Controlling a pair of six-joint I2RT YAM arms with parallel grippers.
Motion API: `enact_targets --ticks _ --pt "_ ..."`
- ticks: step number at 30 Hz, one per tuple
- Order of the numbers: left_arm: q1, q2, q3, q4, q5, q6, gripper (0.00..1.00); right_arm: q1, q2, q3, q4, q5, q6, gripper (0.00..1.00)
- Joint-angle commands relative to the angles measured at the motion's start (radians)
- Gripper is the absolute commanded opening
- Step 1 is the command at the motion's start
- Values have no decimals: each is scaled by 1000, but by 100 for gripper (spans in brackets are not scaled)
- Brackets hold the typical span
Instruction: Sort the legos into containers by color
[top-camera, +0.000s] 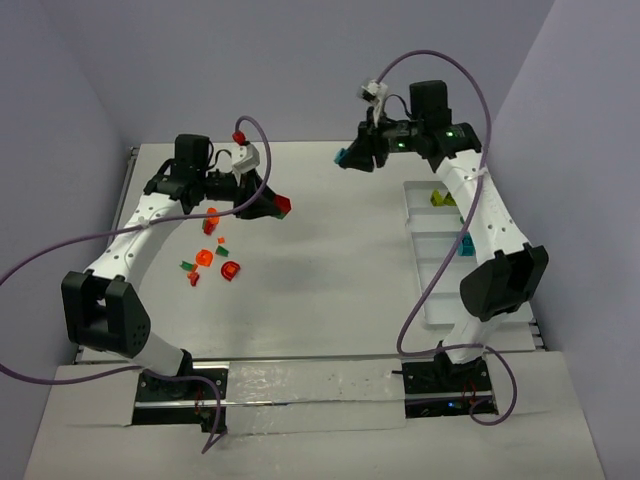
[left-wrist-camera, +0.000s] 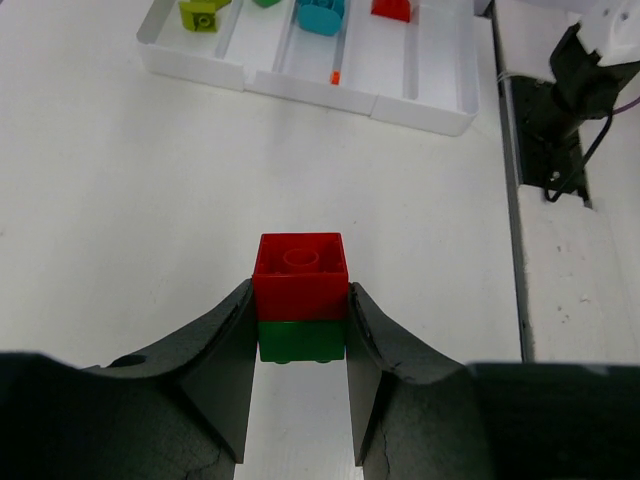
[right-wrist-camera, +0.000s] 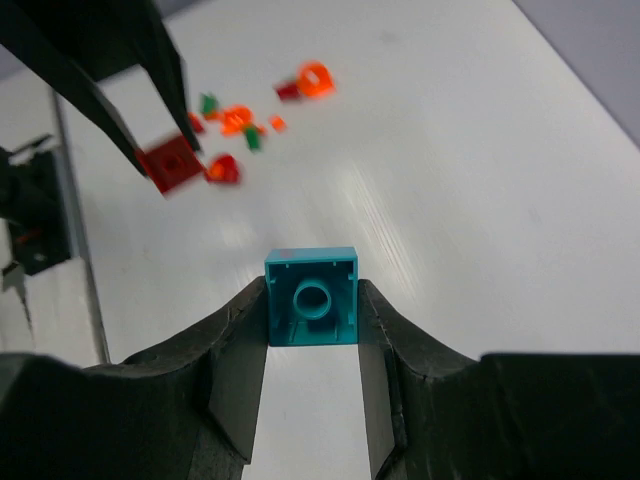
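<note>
Here left fingers (left-wrist-camera: 225, 370) clench 2 stacked legos (left-wrist-camera: 300, 290), right fingers (right-wrist-camera: 235, 370) clench 1 teal lego (right-wrist-camera: 312, 297).

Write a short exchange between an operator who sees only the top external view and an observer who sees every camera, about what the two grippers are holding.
Operator: From above I see red and a bit of green at the left gripper. Is that a single piece?
Observer: No. The left wrist view shows a small red plastic brick stacked on a dark green plastic brick, both between the fingers.
Operator: And the teal plastic brick in the right gripper: which side is turned toward the arm?
Observer: The right wrist view shows its hollow underside, with a round tube in the middle, facing the wrist camera.
</note>
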Motion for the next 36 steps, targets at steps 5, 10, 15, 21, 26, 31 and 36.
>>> enact_targets --ticks 5,10,15,21,26,31,36 --pt "-9 -9 -41 213 -207 -169 0 -284 -162 -295 -263 411 -183 0" --pt "-16 15 -15 247 -272 -253 0 -436 -259 -514 -235 536 -260 0" --pt "-17 44 11 241 -296 -308 0 -481 -255 -649 -157 668 -265 0" --pt "-25 54 29 238 -403 -421 0 -481 -183 -698 -33 769 -196 0" --pt "-25 43 30 226 -446 -468 0 -479 -81 -662 23 810 -138 0" --pt "-25 24 22 201 -478 -443 0 -479 -5 -618 10 795 -120 0" --pt "-24 18 14 188 -490 -418 0 -479 1 -636 21 805 -128 0"
